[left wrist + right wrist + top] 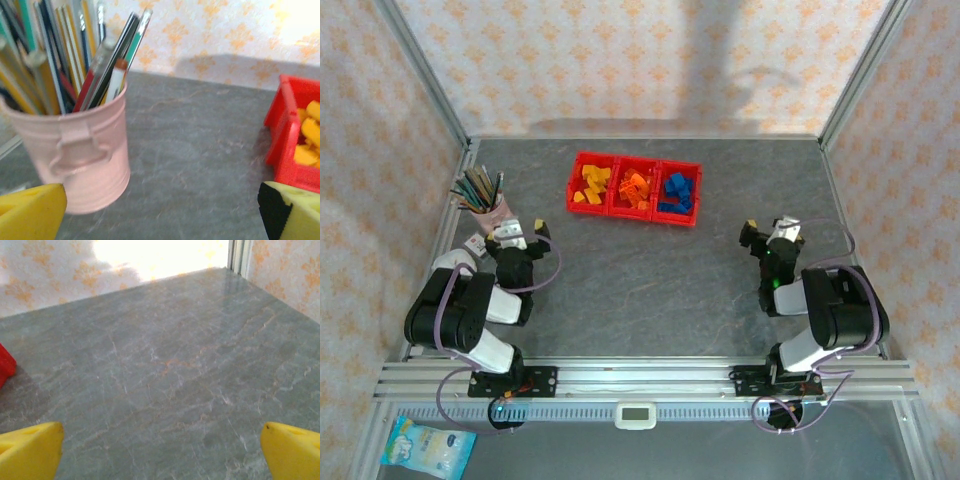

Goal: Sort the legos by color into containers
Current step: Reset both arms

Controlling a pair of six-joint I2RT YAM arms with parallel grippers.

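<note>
We judge the sorting all but done; every one of the legos (636,188) we can see lies inside the containers (635,158), yellow left, orange middle, blue right; the left gripper (160,210), near the pink pencil cup (85,150), and the right gripper (160,450) both gape, grasping nothing; next we need only check for strays.

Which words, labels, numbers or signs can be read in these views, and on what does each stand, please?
No text can be read in any view.
The blue and white packet at the near left corner: print too small to read.
The white box at the middle of the near edge: face too small to read.
The pencils in the pink cup: any lettering is blurred.
</note>
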